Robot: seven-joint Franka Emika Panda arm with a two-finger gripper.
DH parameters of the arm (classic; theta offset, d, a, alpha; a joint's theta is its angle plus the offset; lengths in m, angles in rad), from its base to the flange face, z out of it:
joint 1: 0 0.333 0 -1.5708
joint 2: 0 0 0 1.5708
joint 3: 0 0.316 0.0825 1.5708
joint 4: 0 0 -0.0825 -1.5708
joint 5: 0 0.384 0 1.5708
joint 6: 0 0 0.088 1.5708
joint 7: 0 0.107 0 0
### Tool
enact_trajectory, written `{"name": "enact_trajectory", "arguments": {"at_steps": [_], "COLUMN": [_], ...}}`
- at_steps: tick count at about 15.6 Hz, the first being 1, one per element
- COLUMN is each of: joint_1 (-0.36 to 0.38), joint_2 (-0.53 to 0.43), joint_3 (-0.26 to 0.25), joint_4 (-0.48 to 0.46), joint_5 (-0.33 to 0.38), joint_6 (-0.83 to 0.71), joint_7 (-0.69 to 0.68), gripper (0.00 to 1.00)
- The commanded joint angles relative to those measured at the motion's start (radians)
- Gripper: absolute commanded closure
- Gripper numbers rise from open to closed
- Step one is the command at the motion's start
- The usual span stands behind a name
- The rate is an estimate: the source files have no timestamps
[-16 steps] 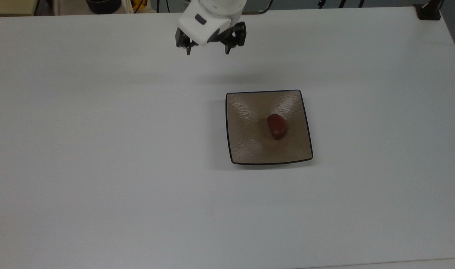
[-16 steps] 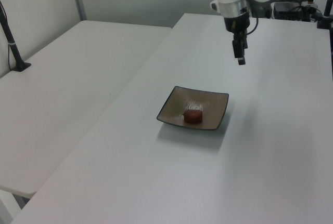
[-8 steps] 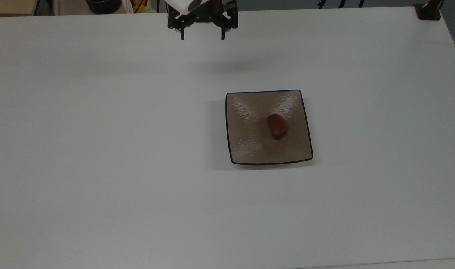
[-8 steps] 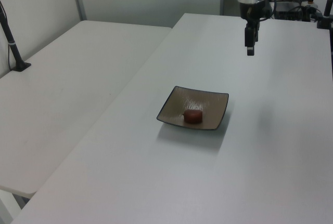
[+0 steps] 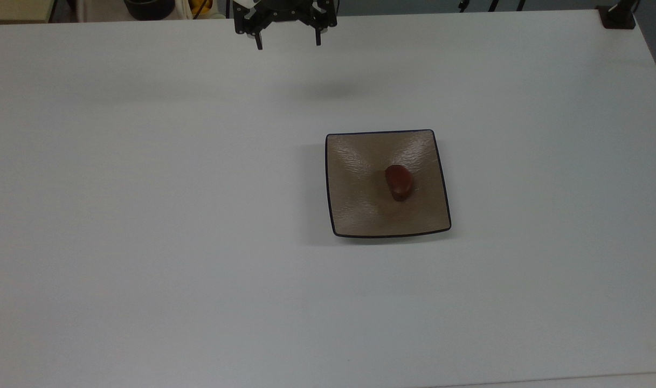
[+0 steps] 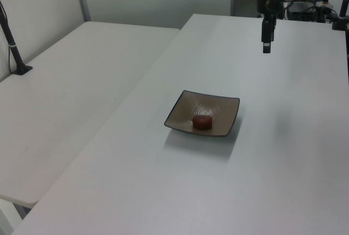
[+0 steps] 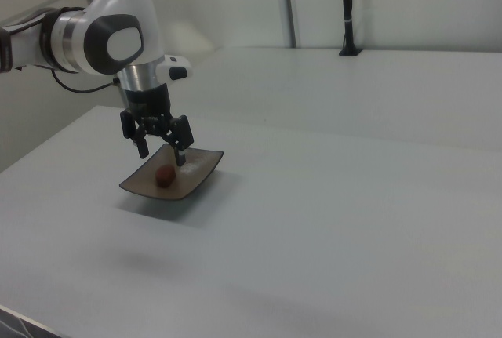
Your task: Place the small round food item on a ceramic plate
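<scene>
Top view: we saw the small round food item (image 5: 399, 182) lying on the ceramic plate (image 5: 360, 205), near its middle.
Left view: we found the gripper (image 6: 266, 49) hanging above the white table (image 6: 163, 191), well apart from the plate. Right view: we saw its fingers (image 7: 143, 150) spread wide, holding nothing.
</scene>
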Motion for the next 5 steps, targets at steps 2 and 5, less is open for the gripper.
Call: {"name": "enact_trajectory", "arguments": {"at_steps": [2, 5], "joint_1": [-0.012, -0.006], "joint_2": [-0.027, -0.025], "joint_3": [-0.025, -0.025], "joint_4": [-0.007, -0.010], "joint_5": [0.026, 0.026], "joint_6": [0.027, 0.086], "joint_7": [-0.003, 0.041], "gripper": [0.00, 0.00]}}
